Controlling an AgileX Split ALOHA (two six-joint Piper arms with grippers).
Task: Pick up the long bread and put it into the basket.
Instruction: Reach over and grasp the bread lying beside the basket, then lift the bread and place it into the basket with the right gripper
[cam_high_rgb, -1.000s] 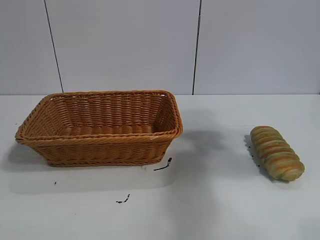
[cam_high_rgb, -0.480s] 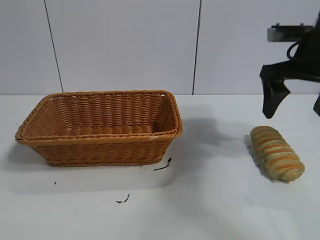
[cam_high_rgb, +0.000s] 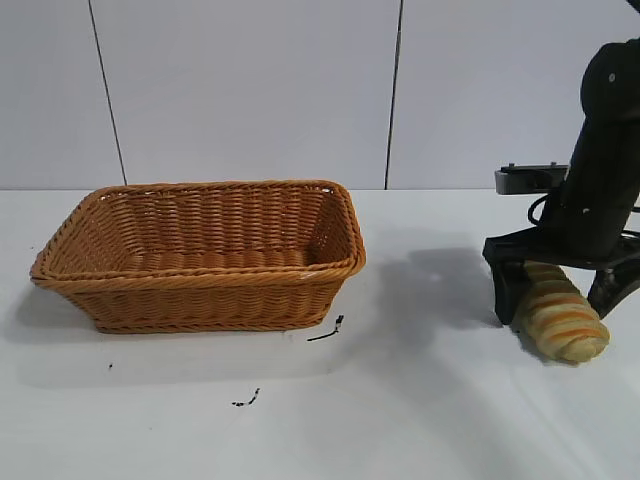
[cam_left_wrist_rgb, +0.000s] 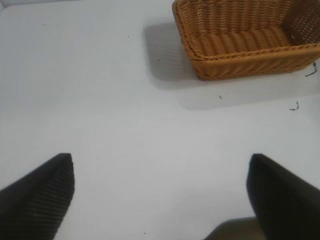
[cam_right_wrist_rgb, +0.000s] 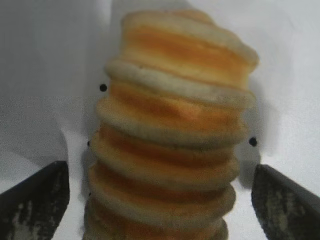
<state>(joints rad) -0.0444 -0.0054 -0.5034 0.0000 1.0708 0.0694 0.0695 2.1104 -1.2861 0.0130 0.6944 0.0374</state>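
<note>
At the right side of the exterior frame we see the right gripper (cam_high_rgb: 562, 298) lowered onto the bread (cam_high_rgb: 566, 320), pointing down, with one black finger on each side of the loaf's far end. From the right wrist camera the bread (cam_right_wrist_rgb: 172, 130) fills the middle, and the two fingertips (cam_right_wrist_rgb: 35, 200) stand apart from its sides with white table visible between, so we read the jaws as released and straddling the loaf, not clamped on it. We see the loaf lying on the table (cam_high_rgb: 420, 400), its ridged top up and its near end pointing to the lower right corner. Left of centre in the exterior frame stands the basket (cam_high_rgb: 200, 255), well apart from the bread, and we see nothing inside it. Two small dark marks (cam_high_rgb: 327, 330) lie on the table just before the basket. The left gripper (cam_left_wrist_rgb: 160, 195) hovers over bare table with its jaws spread wide, and the basket (cam_left_wrist_rgb: 245, 40) appears in the upper right of its view.
</note>
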